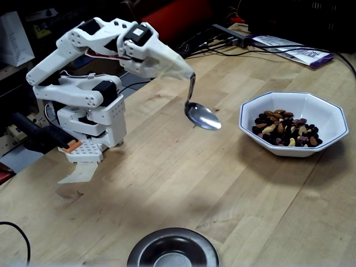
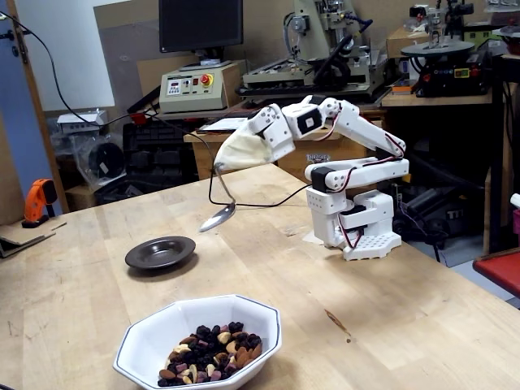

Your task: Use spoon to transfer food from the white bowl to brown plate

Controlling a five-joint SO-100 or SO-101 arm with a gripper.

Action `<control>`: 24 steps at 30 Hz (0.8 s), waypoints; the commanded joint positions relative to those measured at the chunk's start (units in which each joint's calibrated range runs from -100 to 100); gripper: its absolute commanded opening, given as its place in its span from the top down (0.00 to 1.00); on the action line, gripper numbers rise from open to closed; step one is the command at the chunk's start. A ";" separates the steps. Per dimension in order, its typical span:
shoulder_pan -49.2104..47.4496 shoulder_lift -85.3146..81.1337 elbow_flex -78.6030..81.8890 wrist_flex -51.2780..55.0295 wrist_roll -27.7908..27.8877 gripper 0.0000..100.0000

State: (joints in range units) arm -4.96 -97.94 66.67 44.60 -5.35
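On the pale wooden table (image 1: 183, 183), the white hand (image 1: 186, 72) grasps a shiny silver spoon (image 1: 201, 115), its empty oval bowl hanging above the wood.

We see a shiny silver metal spoon (image 1: 201, 115) and brown, tan and purple-black food (image 2: 210, 355). The octagonal white ceramic bowl (image 1: 328, 122) has a thin blue rim line.

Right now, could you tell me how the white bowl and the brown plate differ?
The white bowl is octagonal, deep and larger; the brown plate is round, shallow and smaller. The bowl holds the food; the plate looks empty. Both rest on the wooden table, untouched.
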 commanded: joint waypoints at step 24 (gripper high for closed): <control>-19.41 37.73 -30.38 3.15 -0.15 0.96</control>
State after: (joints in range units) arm -24.01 -63.93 42.42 47.81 -5.35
